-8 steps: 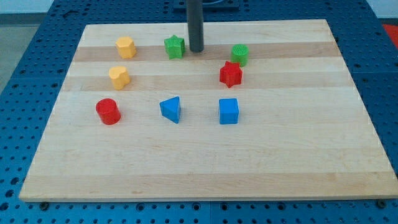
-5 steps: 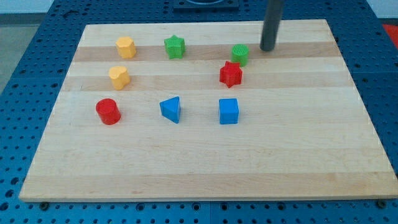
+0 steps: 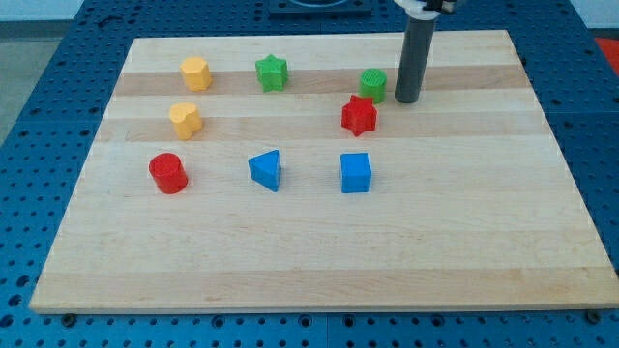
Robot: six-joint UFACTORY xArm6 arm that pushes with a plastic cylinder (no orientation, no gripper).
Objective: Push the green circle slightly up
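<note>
The green circle [image 3: 373, 84] is a small green cylinder at the upper middle-right of the wooden board [image 3: 319, 242]. My tip [image 3: 407, 100] rests on the board just to the right of it and slightly lower, with a small gap between them. A red star [image 3: 359, 115] sits directly below the green circle, close to it. The rod rises straight up out of the view's top.
A green star [image 3: 272, 72] lies left of the green circle. Two yellow blocks [image 3: 195, 72] [image 3: 185, 120] sit at the upper left. A red cylinder [image 3: 167, 173], a blue triangle [image 3: 265, 170] and a blue cube [image 3: 355, 173] form a row across the middle.
My tip moved from beside the green star rightward past the green circle, then down and slightly left to the circle's right side. No block has moved.
</note>
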